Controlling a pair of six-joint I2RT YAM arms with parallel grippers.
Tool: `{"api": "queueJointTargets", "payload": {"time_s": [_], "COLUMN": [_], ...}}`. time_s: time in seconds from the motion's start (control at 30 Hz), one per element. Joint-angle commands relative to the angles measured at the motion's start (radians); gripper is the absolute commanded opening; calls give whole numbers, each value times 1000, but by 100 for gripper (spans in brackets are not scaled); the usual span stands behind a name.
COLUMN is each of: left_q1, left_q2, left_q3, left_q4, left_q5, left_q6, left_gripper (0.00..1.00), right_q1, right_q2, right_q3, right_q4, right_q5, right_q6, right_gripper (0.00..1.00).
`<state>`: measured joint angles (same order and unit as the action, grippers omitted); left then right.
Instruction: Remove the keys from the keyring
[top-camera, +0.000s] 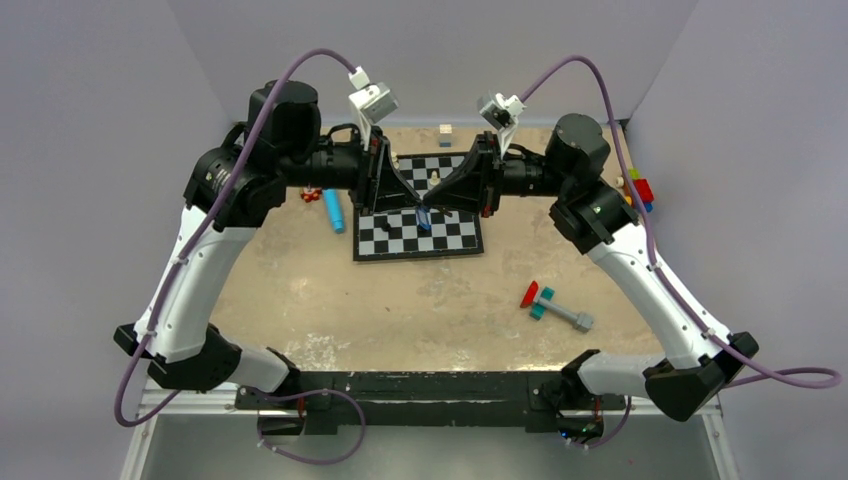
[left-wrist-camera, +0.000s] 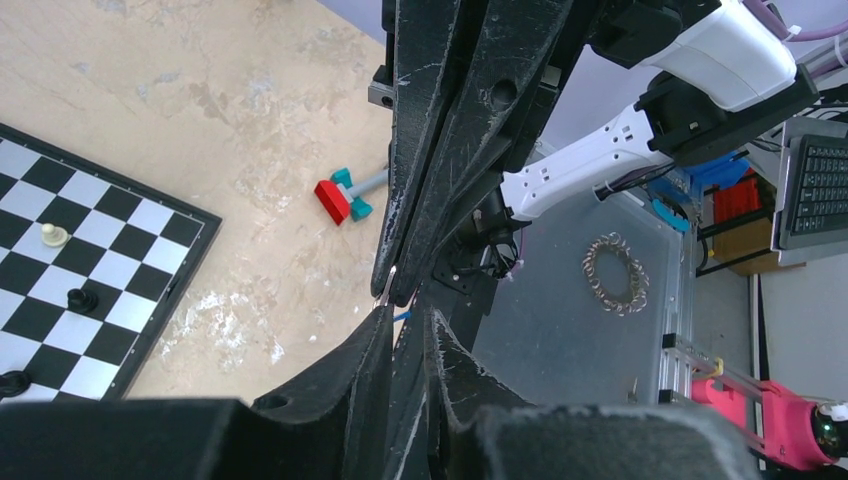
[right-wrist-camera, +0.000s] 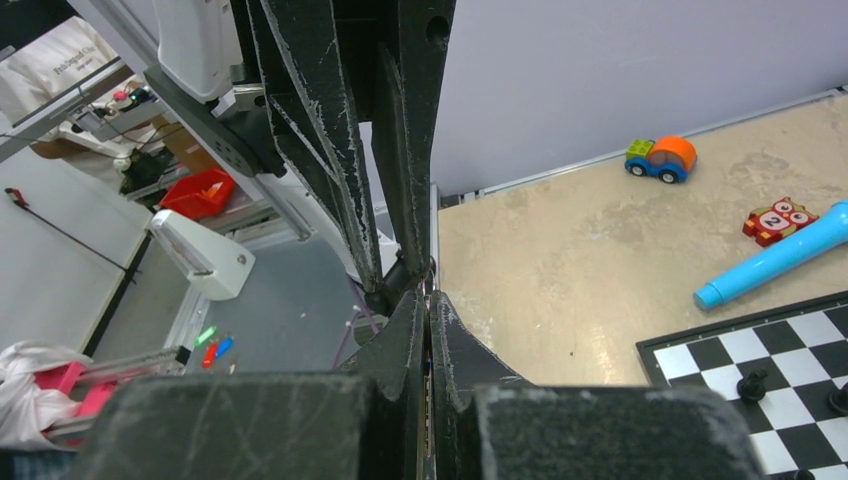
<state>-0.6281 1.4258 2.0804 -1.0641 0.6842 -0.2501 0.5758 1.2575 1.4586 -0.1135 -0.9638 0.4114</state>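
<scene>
At the left of the worktop (top-camera: 300, 290), just beside the chessboard (top-camera: 400, 243), a light-blue cylinder (top-camera: 333, 211) lies flat. Over the middle of the board the left gripper (top-camera: 419, 203) reaches in from the left, its fingers nearly closed to a narrow point. Right at that point, hanging high above the squares, is the key (top-camera: 425, 218), its blue head showing between the two arms. The right gripper (top-camera: 440, 205) comes in from the other side, pinched closed, its tips touching those of the left. Which of the two pinches the key I cannot tell, and the keyring is too thin to make out. Farther right, well apart from the board, a red-teal-grey toy (top-camera: 556, 306) lies on the worktop.
</scene>
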Motion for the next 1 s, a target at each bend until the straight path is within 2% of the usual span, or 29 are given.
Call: {"api": "queueJointTargets", "payload": {"time_s": [0.0,0.23,0.43,0.57,0.77,0.97], "left_q1": [5,5,6,9,9,9], "left_q2": [27,32,15,-7,-8,8], "left_q3": [25,21,65,99,56,63], "left_q4": [27,26,11,0,-5,1], "left_q5": [5,-10,-81,-143,-145,-94], "left_q6": [1,-2,0,-21,-29,-50], "left_gripper": [20,19,44,49,47,37], "right_q1": [11,13,12,12,12,12], "right_q2": [3,5,2,-3,-4,-6], "right_q3": [58,62,60,55,54,62], "right_q4": [60,93,87,87,108,108], "right_q5": [-57,-76,-71,-66,-74,-69], "right_q6": [24,52,48,46,61,65], "right_gripper": [0,0,0,0,0,0]}}
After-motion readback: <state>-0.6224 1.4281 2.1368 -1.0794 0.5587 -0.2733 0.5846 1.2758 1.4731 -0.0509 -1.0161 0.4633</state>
